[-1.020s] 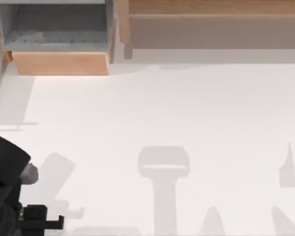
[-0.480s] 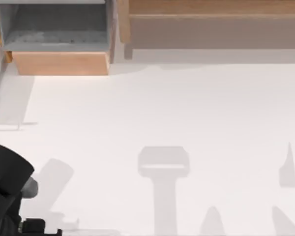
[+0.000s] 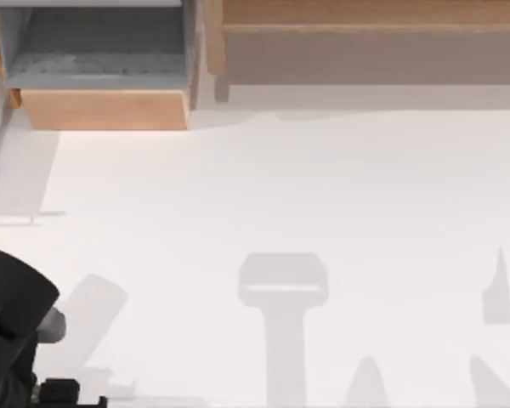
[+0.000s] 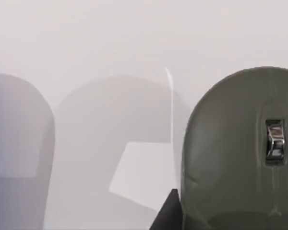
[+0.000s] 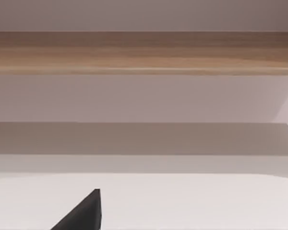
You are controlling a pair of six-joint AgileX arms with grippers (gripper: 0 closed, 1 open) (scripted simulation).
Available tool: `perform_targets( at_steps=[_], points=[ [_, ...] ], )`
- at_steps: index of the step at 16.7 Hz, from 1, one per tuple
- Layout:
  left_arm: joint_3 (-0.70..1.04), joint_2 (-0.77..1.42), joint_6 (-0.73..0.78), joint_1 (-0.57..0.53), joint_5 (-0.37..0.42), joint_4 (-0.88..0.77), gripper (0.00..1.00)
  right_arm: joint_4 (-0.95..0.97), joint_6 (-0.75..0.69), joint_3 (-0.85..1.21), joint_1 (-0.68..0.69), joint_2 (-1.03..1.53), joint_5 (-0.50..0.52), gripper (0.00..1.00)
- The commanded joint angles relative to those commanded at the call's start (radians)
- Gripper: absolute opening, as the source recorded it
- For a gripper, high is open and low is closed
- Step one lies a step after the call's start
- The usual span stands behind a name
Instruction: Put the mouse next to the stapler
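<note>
LEFT ARM LOW AT TABLE CORNER, OVER MOUSE

Left arm (image 3: 13,327) at white table's (image 3: 306,195) near-left corner, wrist angled down. Grey-green mouse (image 4: 240,153) close beneath, flat on table, one black fingertip (image 4: 167,213) beside it. Finger opening: cannot tell. Right gripper: one fingertip (image 5: 81,213) showing, facing wooden shelf (image 5: 144,50).

White table (image 3: 323,187) bare across middle and right: wide free passage. Far left corner blocked by open grey drawer with wooden front (image 3: 102,109). Far edge walled by long wooden shelf (image 3: 365,34), seen too in right wrist view (image 5: 144,50), with open gap beneath. Near left corner taken by left arm (image 3: 13,297). In left wrist view, mouse (image 4: 240,153) close ahead; bare table beside it.
</note>
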Motion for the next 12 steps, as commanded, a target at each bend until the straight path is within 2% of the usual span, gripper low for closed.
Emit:
perform_targets(
  at_steps=[6, 12],
  points=[
    [0.000, 0.000, 0.000, 0.000, 0.000, 0.000, 0.98, 0.000, 0.000, 0.000, 0.000, 0.000, 0.000, 1.00],
    [0.000, 0.000, 0.000, 0.000, 0.000, 0.000, 1.00, 0.000, 0.000, 0.000, 0.000, 0.000, 0.000, 1.00]
  ],
)
